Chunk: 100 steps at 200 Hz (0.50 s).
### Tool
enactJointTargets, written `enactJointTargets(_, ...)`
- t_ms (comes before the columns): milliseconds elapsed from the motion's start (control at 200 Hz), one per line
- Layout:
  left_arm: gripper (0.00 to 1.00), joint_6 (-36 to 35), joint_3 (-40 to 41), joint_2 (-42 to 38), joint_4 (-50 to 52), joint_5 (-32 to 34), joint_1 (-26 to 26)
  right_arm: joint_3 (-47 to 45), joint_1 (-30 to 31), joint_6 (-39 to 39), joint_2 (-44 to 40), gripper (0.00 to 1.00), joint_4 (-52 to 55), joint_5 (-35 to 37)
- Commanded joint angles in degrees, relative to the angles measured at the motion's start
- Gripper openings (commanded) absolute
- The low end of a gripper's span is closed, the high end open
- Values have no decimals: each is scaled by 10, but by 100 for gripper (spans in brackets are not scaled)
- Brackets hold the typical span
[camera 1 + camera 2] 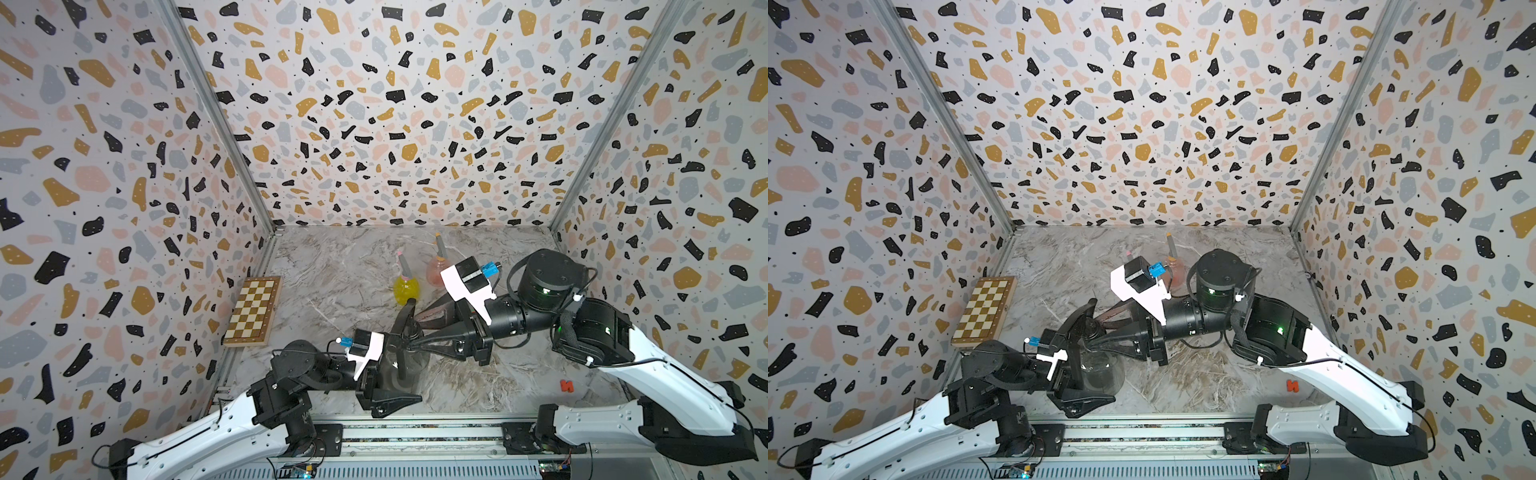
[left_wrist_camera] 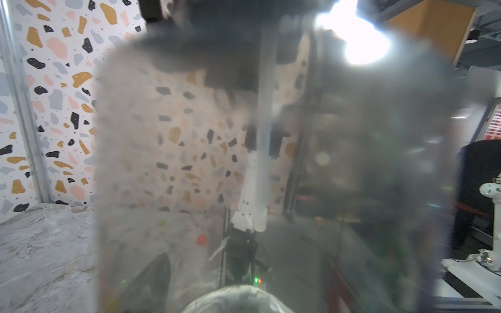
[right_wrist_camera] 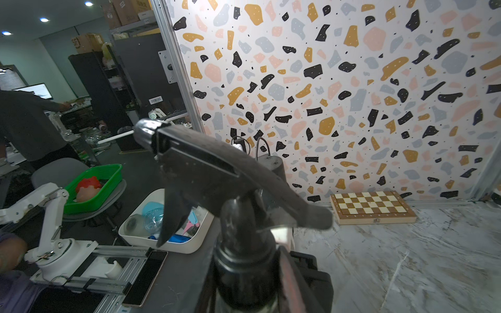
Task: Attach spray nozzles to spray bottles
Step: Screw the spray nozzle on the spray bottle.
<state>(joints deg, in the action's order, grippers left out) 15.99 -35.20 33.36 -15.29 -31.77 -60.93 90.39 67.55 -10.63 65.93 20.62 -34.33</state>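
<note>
Near the tabletop's front edge, our left claw clamps the grey bottle upright by its belly. The black nozzle stands on its neck; our right claw, reaching in from the right, pinches its collar.

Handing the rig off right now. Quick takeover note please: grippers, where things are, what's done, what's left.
Left gripper: clamped on the grey bottle, held upright near the front.
Right gripper: jaws either side of the black nozzle collar; firm grip unclear.
Black nozzle sits on the grey bottle's neck, dip tube inside; tightness not visible.
Done: yellow bottle with pink-trigger nozzle, pink bottle with orange-trigger nozzle, standing at the back.
Left: probably tighten the black nozzle, then release.
</note>
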Motion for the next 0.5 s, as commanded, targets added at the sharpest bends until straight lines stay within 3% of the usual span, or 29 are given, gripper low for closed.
enactJointTargets(0, 0, -11, -42, -16, -37, 78, 2, -34, 30, -6, -14, 25, 12, 66)
enactJointTargets(225, 0, -39, -64, -19, -45, 147, 2, -114, 85, -73, -38, 28, -42, 243)
enactJointTargets(380, 0, -66, -87, -11, -17, 137, 2, -154, 135, -95, -46, 30, -67, 353)
enactJointTargets(496, 0, -84, -100, -6, 18, 109, 2, -153, 151, -76, -51, 32, -73, 373)
